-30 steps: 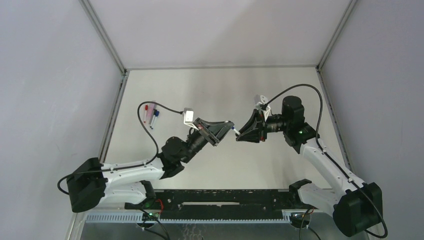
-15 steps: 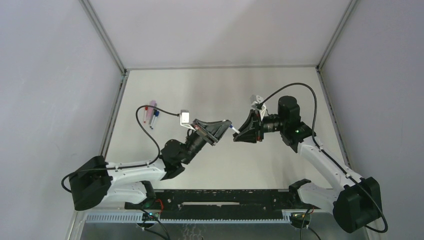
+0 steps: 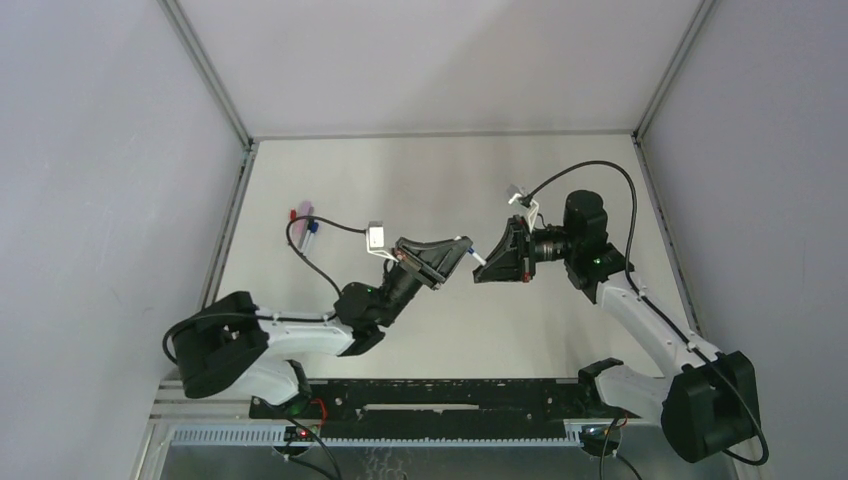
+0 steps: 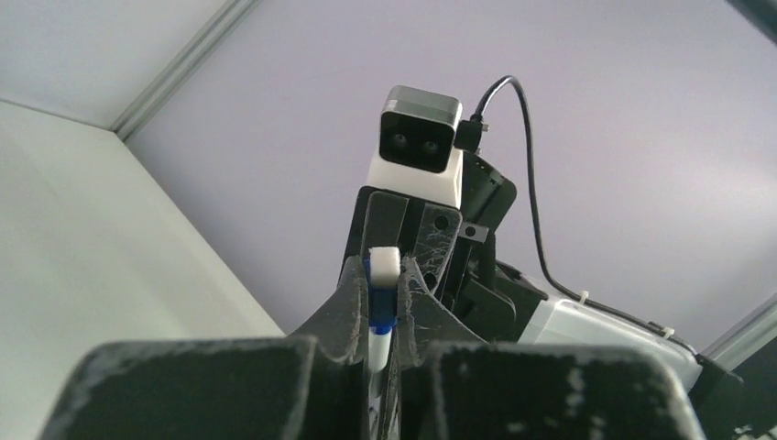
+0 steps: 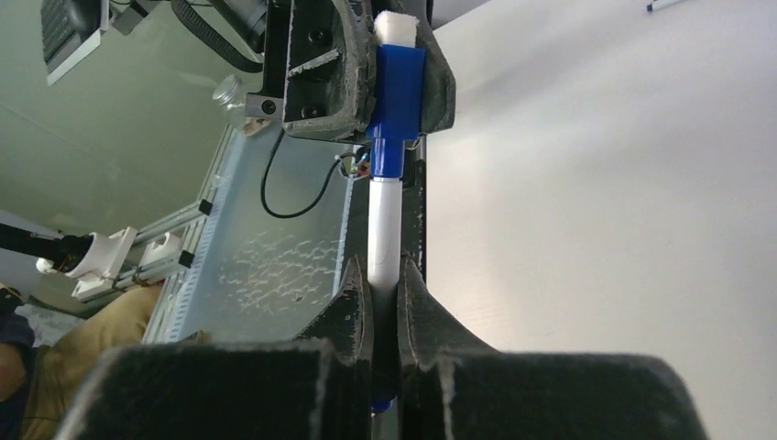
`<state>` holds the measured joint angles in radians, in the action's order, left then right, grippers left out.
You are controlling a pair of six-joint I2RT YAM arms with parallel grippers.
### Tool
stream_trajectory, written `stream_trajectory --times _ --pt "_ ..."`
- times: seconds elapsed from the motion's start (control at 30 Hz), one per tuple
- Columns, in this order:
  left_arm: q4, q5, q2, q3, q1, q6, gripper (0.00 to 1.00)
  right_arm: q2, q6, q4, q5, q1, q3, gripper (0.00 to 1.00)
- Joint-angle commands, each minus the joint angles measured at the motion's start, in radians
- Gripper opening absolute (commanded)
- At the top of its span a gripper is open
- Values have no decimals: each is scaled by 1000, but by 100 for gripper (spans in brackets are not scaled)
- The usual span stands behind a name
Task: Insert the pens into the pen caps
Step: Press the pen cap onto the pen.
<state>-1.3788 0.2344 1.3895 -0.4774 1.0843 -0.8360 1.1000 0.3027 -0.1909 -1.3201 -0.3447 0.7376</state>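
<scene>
Your left gripper [image 4: 379,284] was closed on the blue cap [image 5: 399,87], its two fingers [image 5: 316,64] pressing the cap's flat sides, with a short white end sticking out behind them. Your right gripper [image 5: 383,275] faced it tip to tip and was closed on the blue-and-white pen [image 5: 383,243], pinching the white barrel a little below the narrower blue section where the barrel met the cap. From the right wrist view, pen and cap ran in one straight line from one pair of fingers to the other, and the pen's front end was inside the cap. You could not tell from these views whether it was pushed fully home. A bit of blue showed at the pen's rear end, down between the right fingers. In the overhead view both grippers were over the middle of the table [image 3: 400,180], a little right of centre. The left one reached in from the lower left and the right one from the right, with only a short white stretch of the pen showing between their tips. From the left wrist, the right arm's wrist camera [image 4: 420,119] sat straight ahead, just past the pen. The remaining pens [image 3: 305,212] lay together near the table's far left edge, well apart from both grippers. You could make out pink, red and blue there, but they were too small to say which were capped, and the left arm's black cable [image 3: 300,250] looped in front of them.
</scene>
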Motion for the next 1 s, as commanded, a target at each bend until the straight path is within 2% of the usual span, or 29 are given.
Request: stream_trajectory --times 0.0,0.03,0.1,0.13,0.17,0.27,0.37,0.4,0.43,0.5,0.53,0.57,0.63,0.67,0.83,0.97 --pt "191 -312 150 -12 120 -124 0 -71 -192 75 185 -58 87 0" --pt "277 -261 143 -3 128 -144 0 -98 -277 217 280 -71 116 0" --pt "599 -102 91 -31 175 -112 0 -109 -324 270 413 -63 135 0" --pt "701 -51 76 -49 196 -103 0 -106 -332 272 436 -61 135 0" --pt "696 -60 80 -51 205 -103 0 -101 -319 257 406 -61 131 0" --pt "364 -229 150 -9 196 -133 0 -91 -198 104 217 -59 90 0" --pt "90 -361 238 1 186 -199 0 -87 30 -130 124 1 22 0" --pt "82 -355 250 3 190 -213 0 -93 44 -150 136 18 15 0" --pt "180 -313 240 5 200 -211 0 -109 5 -120 187 26 15 0" --pt "527 -67 145 -35 259 -152 0 -121 -23 -51 248 43 23 0" --pt "603 -24 110 -55 281 -112 0 -117 22 -93 227 54 11 0" --pt "560 -61 108 -54 286 -93 0 -111 81 -163 192 59 -8 0" --pt "354 -169 159 -41 274 -126 0 -89 199 -332 117 47 -41 0" --pt "290 -202 209 -46 271 -142 0 -83 207 -357 101 33 -42 0" --pt "355 -222 274 -146 299 -107 0 -109 83 -246 164 15 -43 0" --pt "291 -190 263 -118 300 -93 0 -116 -16 -189 127 17 -43 0"
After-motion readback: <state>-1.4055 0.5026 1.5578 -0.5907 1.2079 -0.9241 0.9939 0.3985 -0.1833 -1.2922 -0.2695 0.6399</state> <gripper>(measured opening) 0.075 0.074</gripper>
